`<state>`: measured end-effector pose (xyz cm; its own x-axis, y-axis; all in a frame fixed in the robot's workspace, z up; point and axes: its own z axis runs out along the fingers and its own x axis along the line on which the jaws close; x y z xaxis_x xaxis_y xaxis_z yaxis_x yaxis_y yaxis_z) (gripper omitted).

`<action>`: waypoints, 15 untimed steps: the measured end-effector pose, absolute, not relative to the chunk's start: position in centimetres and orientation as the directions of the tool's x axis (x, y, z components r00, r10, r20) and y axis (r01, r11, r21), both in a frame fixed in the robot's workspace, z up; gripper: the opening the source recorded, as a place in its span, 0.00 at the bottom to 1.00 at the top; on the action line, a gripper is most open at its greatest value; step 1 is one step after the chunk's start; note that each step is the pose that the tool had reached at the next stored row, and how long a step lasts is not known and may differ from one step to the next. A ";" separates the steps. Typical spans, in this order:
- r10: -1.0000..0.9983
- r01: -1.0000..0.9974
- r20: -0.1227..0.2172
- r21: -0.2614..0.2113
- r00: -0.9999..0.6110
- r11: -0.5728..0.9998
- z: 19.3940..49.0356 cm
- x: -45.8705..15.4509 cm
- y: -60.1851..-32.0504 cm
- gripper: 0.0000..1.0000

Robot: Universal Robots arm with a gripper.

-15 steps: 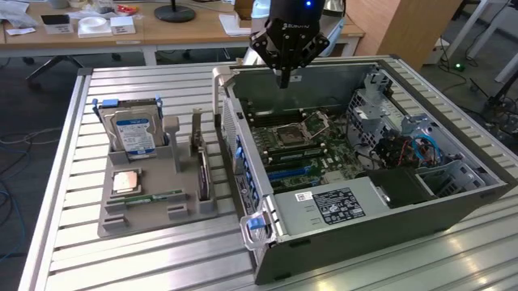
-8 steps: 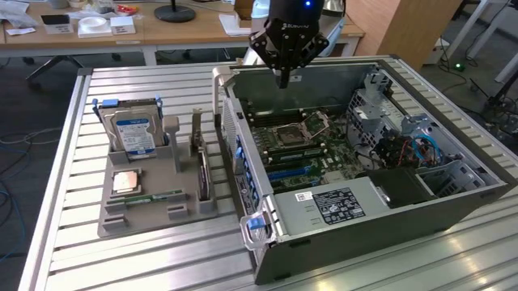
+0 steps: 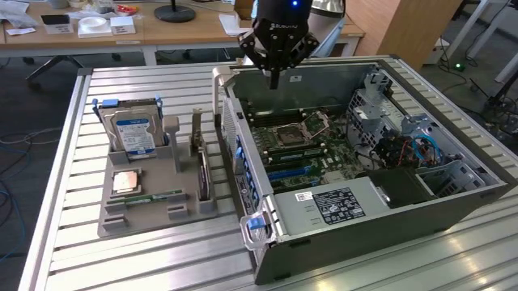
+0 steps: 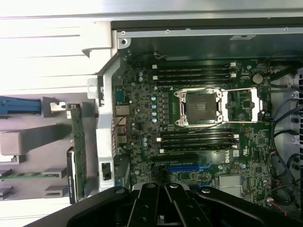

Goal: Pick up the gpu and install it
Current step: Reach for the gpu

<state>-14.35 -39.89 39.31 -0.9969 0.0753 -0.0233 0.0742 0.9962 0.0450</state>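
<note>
The gpu (image 3: pixel 203 177) is a thin black card with a silver bracket at one end. It stands on edge in the grey holder (image 3: pixel 150 223), on the side nearest the computer case. In the wrist view the gpu (image 4: pixel 77 153) appears edge-on beside the case wall. My gripper (image 3: pixel 275 79) hangs shut and empty over the far end of the open case (image 3: pixel 364 221), well away from the card. The wrist view looks down past my gripper (image 4: pixel 165 188) onto the motherboard (image 4: pixel 199 142).
The holder also carries a silver hard drive (image 3: pixel 133 133), a processor chip (image 3: pixel 125 180) and a green memory stick (image 3: pixel 154 197). Inside the case are the processor socket (image 3: pixel 290 134), blue slots (image 3: pixel 287 174), cables (image 3: pixel 404 151) and a power supply (image 3: pixel 332 203). Desks stand behind the slatted table (image 3: pixel 121 260).
</note>
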 end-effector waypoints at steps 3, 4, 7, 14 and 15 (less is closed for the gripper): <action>0.075 0.074 -0.023 0.045 -0.997 0.996 39.3 -15.4 -39.9 0.11; 0.075 0.074 -0.023 0.045 -0.997 0.996 39.3 -15.8 -39.9 0.11; 0.075 0.074 -0.023 0.045 -0.997 0.996 39.3 -16.9 -39.9 0.11; 0.075 0.074 -0.023 0.044 -0.997 0.996 39.3 -19.5 -39.9 0.11; 0.075 0.074 -0.023 0.044 -0.997 0.996 39.3 -19.9 -39.9 0.11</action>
<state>-19.94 -39.88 39.29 -0.9969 0.0754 -0.0234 0.0743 0.9962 0.0444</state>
